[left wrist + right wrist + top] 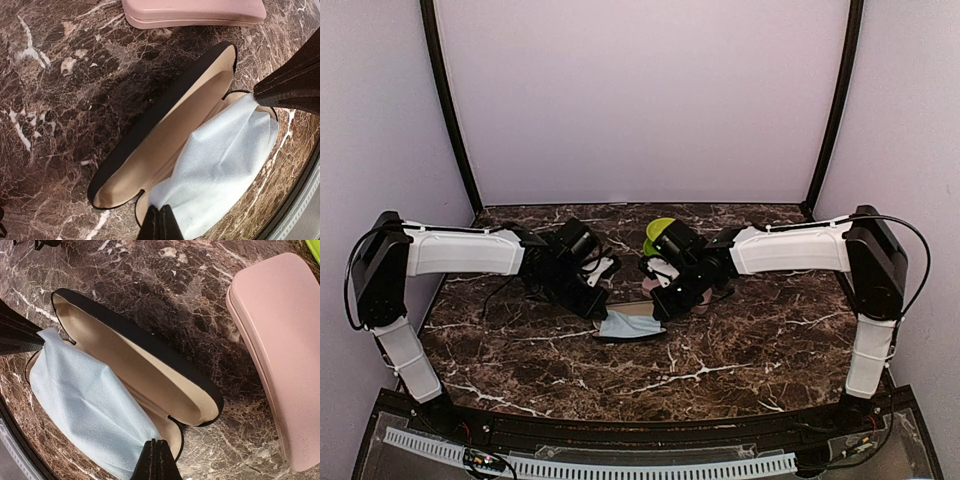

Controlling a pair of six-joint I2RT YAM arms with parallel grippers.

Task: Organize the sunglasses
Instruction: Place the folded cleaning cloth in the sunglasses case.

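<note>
The left arm reaches inward, elbow bent, and the left gripper [160, 224] pinches one end of a soft pale-blue cleaning cloth [220, 160]. The cloth drapes into an open black oblong case [165, 125] with a smooth beige lining, on the veined marble tabletop [720, 350]. The right gripper [156, 461] clamps the cloth's other end. A smooth pink case [285, 355] lies just beside. Where the sunglasses lie cannot be told.

High view from the near side; both wrist views close above the same open black case [165, 130]

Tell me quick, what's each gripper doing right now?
Left gripper: closed, pinching one end of the blue cloth.
Right gripper: closed, pinching the cloth's other end.
</note>
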